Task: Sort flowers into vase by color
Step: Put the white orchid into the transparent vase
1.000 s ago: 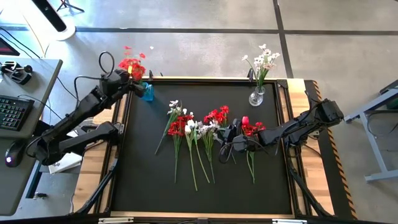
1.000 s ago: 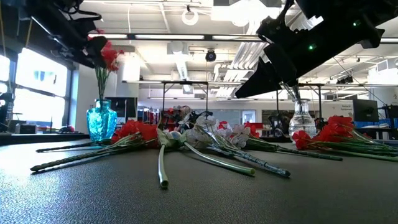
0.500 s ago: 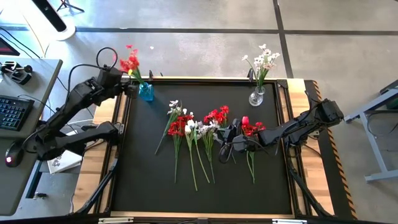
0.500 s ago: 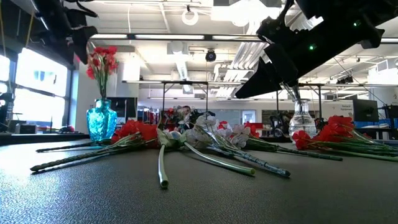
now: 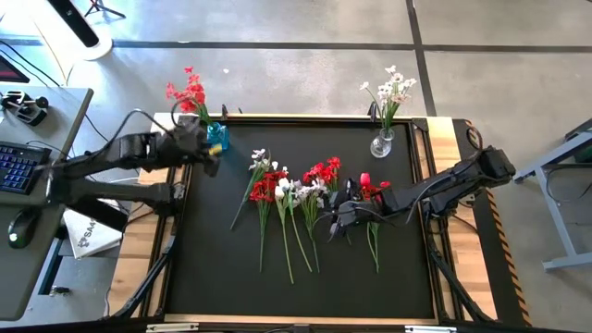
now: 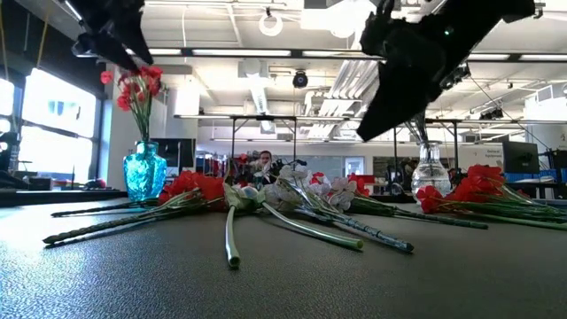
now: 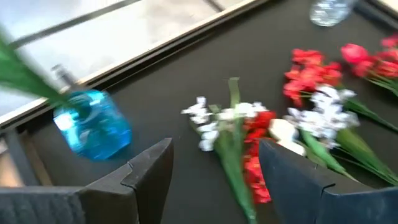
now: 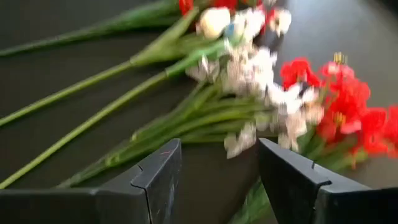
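Loose flowers [image 5: 287,194] with red and white blooms lie flat in a row on the black mat [image 5: 222,268], with stems pointing to the near edge. A blue vase [image 5: 217,137] at the far left holds red flowers [image 5: 190,91]. A clear vase [image 5: 381,144] at the far right holds white flowers [image 5: 393,88]. My left gripper [image 5: 210,159] hangs open and empty just near of the blue vase [image 7: 93,124]. My right gripper [image 5: 335,225] hovers open above the row's right part [image 8: 261,81], touching nothing.
Two more red flowers [image 5: 375,192] lie under the right arm. A wooden rim [image 5: 153,250] frames the mat. A desk with a keyboard [image 5: 18,166] stands to the left. A person [image 6: 262,160] shows far back in the room. There is bare mat at the near left.
My left gripper has drawn away from the red flowers in the blue vase, swinging toward the near edge and turning to face the mat's middle. The red flowers now stand free in the vase. My right gripper has risen a little and tipped farther down.
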Available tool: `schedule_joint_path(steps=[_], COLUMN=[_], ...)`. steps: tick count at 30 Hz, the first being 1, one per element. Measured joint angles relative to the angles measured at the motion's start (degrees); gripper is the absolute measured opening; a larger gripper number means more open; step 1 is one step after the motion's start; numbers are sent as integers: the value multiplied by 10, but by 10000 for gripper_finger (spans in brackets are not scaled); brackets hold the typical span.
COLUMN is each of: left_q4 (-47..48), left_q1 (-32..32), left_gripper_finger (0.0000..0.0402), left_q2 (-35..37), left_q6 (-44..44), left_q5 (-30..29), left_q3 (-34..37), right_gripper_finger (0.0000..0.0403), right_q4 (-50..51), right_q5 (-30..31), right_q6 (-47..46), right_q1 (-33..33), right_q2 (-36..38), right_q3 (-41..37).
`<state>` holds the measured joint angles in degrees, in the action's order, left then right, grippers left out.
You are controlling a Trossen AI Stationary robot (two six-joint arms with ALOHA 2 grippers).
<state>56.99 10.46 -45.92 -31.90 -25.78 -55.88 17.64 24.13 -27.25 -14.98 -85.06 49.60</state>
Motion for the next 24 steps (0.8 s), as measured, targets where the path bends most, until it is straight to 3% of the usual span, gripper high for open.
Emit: schedule_joint_path(steps=[6, 11, 17, 24], left_q4=[-20, -50, -141, -234], left_q1=[-178, -273, -321, -326], left_gripper_finger=[214, 213, 213, 213], left_q2=[-54, -117, -179, -221], left_q6=[-64, -129, -199, -209], left_q5=[-105, -168, -178, -185], left_q3=[0, 31, 108, 165], right_gripper_finger=[212, 235, 245, 232], right_q4=[73, 73, 39, -28], right_q5=[-39, -40, -22, 24], right_q6=[-113, -201, -243, -233], right_q1=[0, 0, 0, 0], right_q2=[0, 0, -3, -20], right_q3=[-11, -54, -74, -74])
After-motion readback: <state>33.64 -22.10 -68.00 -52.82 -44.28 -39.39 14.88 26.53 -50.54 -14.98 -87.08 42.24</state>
